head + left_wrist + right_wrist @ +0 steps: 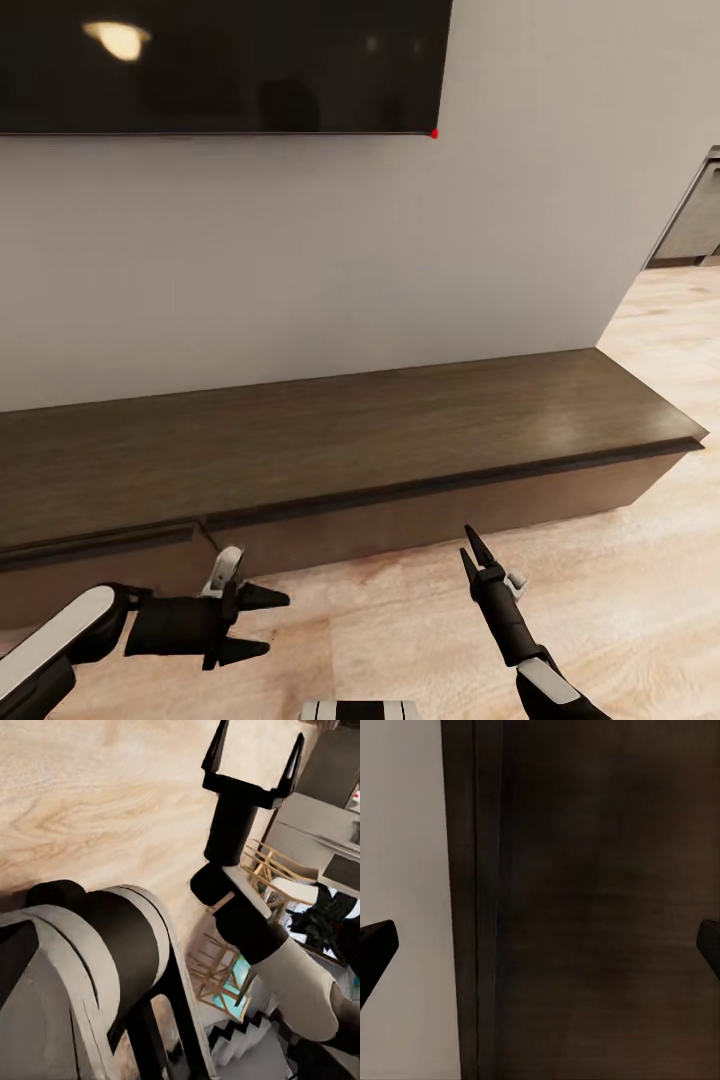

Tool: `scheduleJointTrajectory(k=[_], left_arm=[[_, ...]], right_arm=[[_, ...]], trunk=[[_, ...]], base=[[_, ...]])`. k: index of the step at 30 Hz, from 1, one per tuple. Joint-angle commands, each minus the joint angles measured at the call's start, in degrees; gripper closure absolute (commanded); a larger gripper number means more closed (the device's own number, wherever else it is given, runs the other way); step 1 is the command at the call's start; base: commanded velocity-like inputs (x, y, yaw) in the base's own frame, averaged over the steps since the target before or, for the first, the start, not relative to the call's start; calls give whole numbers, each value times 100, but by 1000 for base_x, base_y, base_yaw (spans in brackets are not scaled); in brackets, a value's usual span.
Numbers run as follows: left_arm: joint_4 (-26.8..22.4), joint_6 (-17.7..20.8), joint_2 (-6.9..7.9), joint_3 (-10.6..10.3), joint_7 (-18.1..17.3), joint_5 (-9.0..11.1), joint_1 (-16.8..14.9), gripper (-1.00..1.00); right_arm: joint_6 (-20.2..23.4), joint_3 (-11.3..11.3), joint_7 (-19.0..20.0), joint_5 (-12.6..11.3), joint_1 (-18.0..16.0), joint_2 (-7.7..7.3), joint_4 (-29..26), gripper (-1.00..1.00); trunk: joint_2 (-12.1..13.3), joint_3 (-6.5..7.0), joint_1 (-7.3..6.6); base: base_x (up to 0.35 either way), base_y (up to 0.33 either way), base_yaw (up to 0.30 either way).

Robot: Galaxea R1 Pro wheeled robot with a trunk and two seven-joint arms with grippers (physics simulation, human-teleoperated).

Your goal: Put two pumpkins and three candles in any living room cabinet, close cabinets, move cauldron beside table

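Right gripper (468, 553) hangs above the wood floor (620, 590) just before the cabinet front, its two fingers spread and empty; the right wrist view shows its fingertips (375, 945) at opposite edges, wide apart. Left gripper (265, 625) points sideways toward the right arm, likewise spread and holding nothing. Pale wall (300, 260) fills the background. The cabinet (350, 440), long, low and dark brown, stands against it, top bare, front panels shut. A dark screen (220, 65) hangs above, with a red dot at its corner. No writing is legible. The left wrist view adds the right gripper (255, 761) seen over the floor and distant wooden chairs (270, 870).
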Motion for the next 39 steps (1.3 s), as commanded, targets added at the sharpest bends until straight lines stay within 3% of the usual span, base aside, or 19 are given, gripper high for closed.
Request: scheduleJointTrajectory(k=[1,6,9,12,16,20,25,32,39], left_arm=[[-1,1,110,-8,50,69,60,-100],[-31,1,784,49,-145,71,338,-100],[-187,-3,1138,89,-935,69,373,-100],[-354,-3,1272,357,-1463,72,381,-100],[-651,13,1333,1065,-1752,174,384,-100],[-844,17,1342,1328,-1966,329,385,-100],[-1024,18,1346,1385,-2222,390,385,-100],[-1148,19,1343,1354,-2301,405,385,-100],[-1192,19,1337,1154,-2657,402,391,-100]], right_arm=[[14,44,15,-58,-3,-4,2,-100],[14,44,10,-54,-3,-4,2,-100],[14,51,11,-38,-3,-2,2,-100],[14,52,10,-29,-3,2,1,-100],[14,60,15,-18,-3,-1,-5,-100],[8,61,16,-15,-3,-3,-6,-100],[3,63,18,-15,-3,-4,-25,-100],[5,75,83,-15,-3,-4,-73,-100],[6,93,374,-6,-3,-25,-98,-100]], trunk=[[-2,-4,-1],[-2,-4,-1],[-2,-4,-1],[-2,-4,-1],[-2,-4,-1],[-2,-4,-1],[-2,-4,-1],[-2,-4,-1],[-2,-4,-1]], base=[[-2,2,0],[0,0,0],[0,0,0],[0,0,0],[0,0,0],[0,0,0],[0,0,0],[11,22,0],[6,5,0]])
